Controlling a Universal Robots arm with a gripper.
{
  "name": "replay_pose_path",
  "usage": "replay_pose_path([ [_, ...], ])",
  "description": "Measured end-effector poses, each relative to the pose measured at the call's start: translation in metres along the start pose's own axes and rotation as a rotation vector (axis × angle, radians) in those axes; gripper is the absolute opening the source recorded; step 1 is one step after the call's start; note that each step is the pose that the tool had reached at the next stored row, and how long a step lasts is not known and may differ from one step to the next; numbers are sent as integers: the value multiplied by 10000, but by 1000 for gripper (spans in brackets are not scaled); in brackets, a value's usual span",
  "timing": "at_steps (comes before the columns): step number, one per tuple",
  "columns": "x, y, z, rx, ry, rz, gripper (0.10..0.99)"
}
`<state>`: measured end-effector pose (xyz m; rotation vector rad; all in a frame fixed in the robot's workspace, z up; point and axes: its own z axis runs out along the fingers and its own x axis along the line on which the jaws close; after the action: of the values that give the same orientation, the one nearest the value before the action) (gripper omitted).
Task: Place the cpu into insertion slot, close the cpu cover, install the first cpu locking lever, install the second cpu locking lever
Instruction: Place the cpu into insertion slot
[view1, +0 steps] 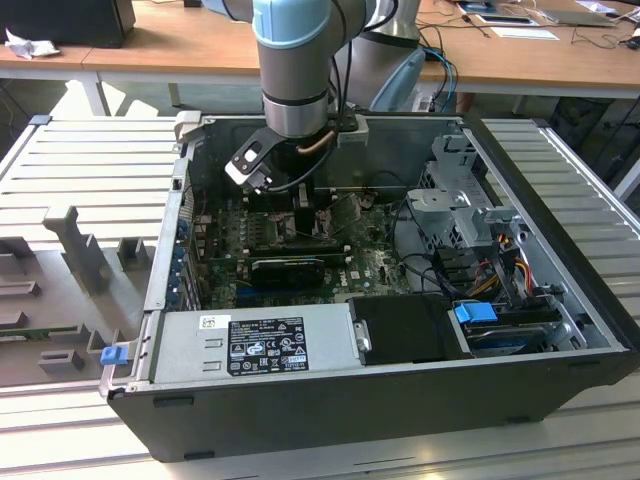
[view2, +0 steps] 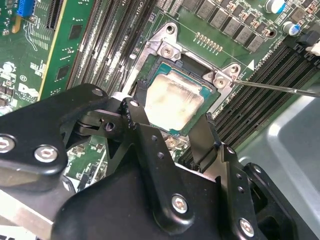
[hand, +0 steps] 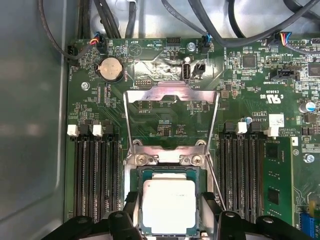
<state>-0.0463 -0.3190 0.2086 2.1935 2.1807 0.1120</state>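
Case (view1: 350, 415): open on its side on the bench, with the arm (view1: 292, 60) reaching down into it over the board (hand: 250, 90).
Cover (hand: 172, 93): swung up and back off the slot. In the first wrist view the bare board shows through its square cut-out, so it is not closed.
Slot (hand: 150, 159): its silver rim sits between the two banks of dark memory rails, and it is filled rather than bare.
Cpu (hand: 169, 205): lies flat inside the slot, dull metal top up, green edge lined up with the rim. It looks seated, though I cannot tell whether it is fully down.
Gripper (view2: 170, 120): low over the slot in both wrist views. Its jaws stand one beside each of two opposite edges of the cpu, so I judge them to be spread clear, not pinching it.
Lever (view2: 280, 89): one thin rod juts out free beside the slot, not hooked down. I cannot pick out the other.
Done: step one looks finished — the cpu is in place and let go.
Left: the cover is not shut and neither lever is latched — three of the four steps.
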Motion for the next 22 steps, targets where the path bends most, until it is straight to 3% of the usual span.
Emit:
replay_pose_path([
  [4, 0, 3, -26, 3, 0, 3, 588],
  [6, 1, 3, -33, 3, 1, 5, 459],
  [7, 1, 4, -35, 3, 2, 6, 459],
  [8, 1, 4, -38, 4, 0, 8, 400],
  [9, 1, 4, -41, 3, 1, 9, 278],
  [12, 1, 4, -47, 4, -1, 13, 106],
  [22, 2, 8, -93, 3, -3, 43, 106],
])
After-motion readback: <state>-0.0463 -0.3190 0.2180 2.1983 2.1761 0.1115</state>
